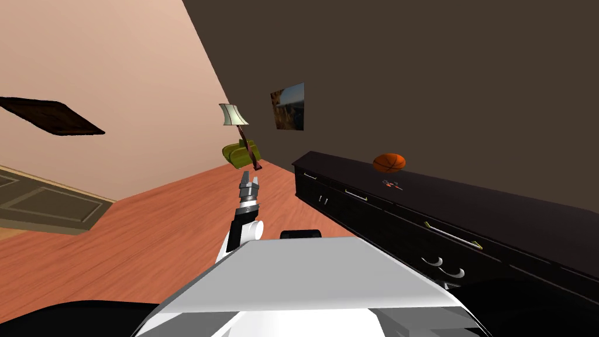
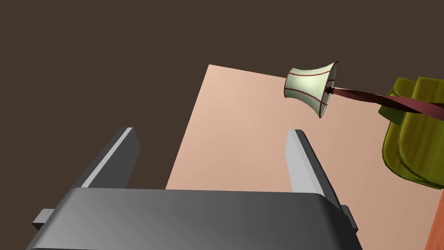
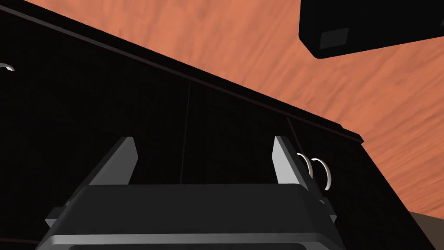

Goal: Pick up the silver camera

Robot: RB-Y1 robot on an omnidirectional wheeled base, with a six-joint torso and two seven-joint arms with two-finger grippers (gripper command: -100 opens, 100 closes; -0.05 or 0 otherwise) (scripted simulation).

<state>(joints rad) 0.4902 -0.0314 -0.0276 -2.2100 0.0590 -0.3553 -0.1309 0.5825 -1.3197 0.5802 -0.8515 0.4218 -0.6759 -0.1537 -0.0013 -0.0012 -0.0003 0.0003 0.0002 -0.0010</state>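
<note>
Head view: the left gripper [image 1: 249,177] is raised over the floor [image 1: 146,234]. Far right of its fingers, on the black bench [image 1: 497,207], a small thing [image 1: 393,185], maybe the camera, lies near an orange ball [image 1: 389,162].

Left wrist view: the fingers [image 2: 299,149] are spread and hold nothing. Beyond them is a lamp [image 2: 311,87].

Right wrist view: the right gripper [image 3: 201,145] is also released, facing the bench front, with ring handles [image 3: 321,173] just beside one finger.

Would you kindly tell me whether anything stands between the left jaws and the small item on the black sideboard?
Nothing visible does: the small item lies on the sideboard top, with the basketball behind it, toward the wall.
</note>
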